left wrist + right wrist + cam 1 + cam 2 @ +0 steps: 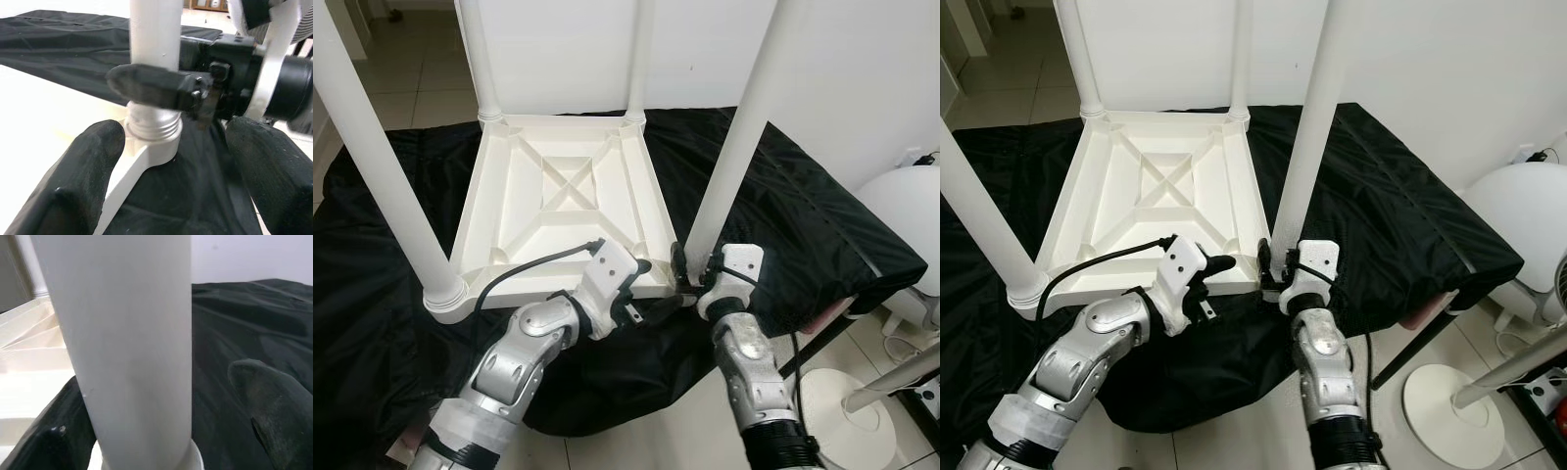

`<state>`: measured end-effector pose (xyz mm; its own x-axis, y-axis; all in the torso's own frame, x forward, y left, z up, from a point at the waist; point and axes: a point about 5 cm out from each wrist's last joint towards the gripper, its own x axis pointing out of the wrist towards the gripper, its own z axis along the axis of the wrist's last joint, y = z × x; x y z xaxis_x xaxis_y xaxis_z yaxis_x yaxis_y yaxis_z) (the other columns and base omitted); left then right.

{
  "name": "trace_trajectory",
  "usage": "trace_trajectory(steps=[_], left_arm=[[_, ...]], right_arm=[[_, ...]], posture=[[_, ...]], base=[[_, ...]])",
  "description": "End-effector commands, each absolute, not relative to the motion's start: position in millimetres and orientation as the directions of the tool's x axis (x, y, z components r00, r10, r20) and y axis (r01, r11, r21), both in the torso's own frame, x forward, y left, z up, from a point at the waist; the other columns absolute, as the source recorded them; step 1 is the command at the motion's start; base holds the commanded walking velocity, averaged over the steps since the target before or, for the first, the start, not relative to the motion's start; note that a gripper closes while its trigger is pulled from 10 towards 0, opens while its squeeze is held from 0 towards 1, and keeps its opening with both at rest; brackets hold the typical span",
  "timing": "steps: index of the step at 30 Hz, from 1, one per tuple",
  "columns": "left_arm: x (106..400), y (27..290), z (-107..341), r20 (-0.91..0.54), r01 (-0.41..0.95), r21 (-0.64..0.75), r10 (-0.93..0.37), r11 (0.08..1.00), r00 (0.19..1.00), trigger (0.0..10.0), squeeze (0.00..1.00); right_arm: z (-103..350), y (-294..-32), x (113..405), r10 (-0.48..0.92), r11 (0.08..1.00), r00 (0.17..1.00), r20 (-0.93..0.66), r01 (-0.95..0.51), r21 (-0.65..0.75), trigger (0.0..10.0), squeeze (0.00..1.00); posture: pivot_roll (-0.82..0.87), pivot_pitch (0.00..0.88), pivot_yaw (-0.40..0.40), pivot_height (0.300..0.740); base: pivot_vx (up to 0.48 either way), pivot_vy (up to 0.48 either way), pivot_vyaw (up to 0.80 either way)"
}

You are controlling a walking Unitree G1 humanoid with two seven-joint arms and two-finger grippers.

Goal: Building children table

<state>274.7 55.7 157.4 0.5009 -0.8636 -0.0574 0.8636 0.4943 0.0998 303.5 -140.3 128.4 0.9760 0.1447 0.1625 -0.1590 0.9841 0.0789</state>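
Observation:
A white plastic children's table lies upside down on a black cloth, with its legs pointing up. The near-right leg stands in the table's near-right corner socket, and its ribbed collar shows at the socket. My right gripper straddles this leg's base: one finger rests against the leg, while the other finger stands a little apart from it. My left gripper is open just left of that corner, fingers spread and pointing at the socket.
The black cloth covers a low surface whose front edge runs just under my arms. A white rounded object and a round white stand base sit on the tiled floor at the right. A white wall is behind.

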Motion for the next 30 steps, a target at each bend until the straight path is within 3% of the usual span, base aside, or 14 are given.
trace_trajectory(steps=[1, 3, 4, 6, 11, 29, 30], left_arm=[[272.6, 57.0, 157.5, -0.057, 0.87, 0.108, -0.87, 0.482, 0.489, 10.0, 0.0], [272.6, 57.0, 157.5, -0.057, 0.87, 0.108, -0.87, 0.482, 0.489, 10.0, 0.0], [272.0, 57.3, 157.5, -0.058, 0.872, 0.11, -0.872, 0.478, 0.485, 10.0, 0.0], [272.0, 57.3, 157.5, -0.058, 0.872, 0.11, -0.872, 0.478, 0.485, 10.0, 0.0], [272.0, 59.7, 157.4, -0.065, 0.871, 0.126, -0.872, 0.476, 0.486, 10.0, 0.0], [274.4, 62.1, 163.3, -0.05, 0.857, 0.141, -0.861, 0.496, 0.506, 10.0, 0.0], [274.6, 62.1, 163.9, -0.048, 0.855, 0.14, -0.859, 0.5, 0.51, 10.0, 0.0]], right_arm=[[128.5, -156.2, 305.0, 0.174, 0.979, 0.972, 0.16, -0.188, 0.083, 10.0, 1.0], [128.5, -156.2, 305.0, 0.174, 0.979, 0.972, 0.16, -0.188, 0.083, 10.0, 1.0], [129.0, -160.1, 306.0, 0.219, 0.97, 0.964, 0.151, -0.231, 0.069, 10.0, 0.0], [129.0, -160.1, 306.0, 0.219, 0.97, 0.964, 0.151, -0.231, 0.069, 10.0, 0.0], [130.0, -173.0, 314.2, 0.422, 0.907, 0.903, 0.082, -0.42, -0.041, 10.0, 0.0], [132.0, -164.4, 334.3, 0.653, 0.749, 0.757, -0.029, -0.651, -0.121, 10.0, 0.0], [132.0, -162.0, 337.0, 0.668, 0.735, 0.743, -0.038, -0.668, -0.115, 9.3, 0.0]], posture=[[-0.06, 0.0, -0.041, 0.74], [-0.06, 0.0, -0.041, 0.74], [-0.06, 0.0, -0.041, 0.74], [-0.06, 0.0, -0.041, 0.74], [-0.06, 0.0, -0.027, 0.74], [-0.03, 0.0, -0.04, 0.74], [-0.03, 0.0, -0.04, 0.74]], base=[[0.0, 0.0, 0.0], [0.0, 0.0, 0.0], [0.0, 0.0, 0.0], [0.0, 0.0, 0.0], [0.0, 0.0, 0.0], [0.0, 0.0, 0.0], [0.0, 0.0, 0.0]])
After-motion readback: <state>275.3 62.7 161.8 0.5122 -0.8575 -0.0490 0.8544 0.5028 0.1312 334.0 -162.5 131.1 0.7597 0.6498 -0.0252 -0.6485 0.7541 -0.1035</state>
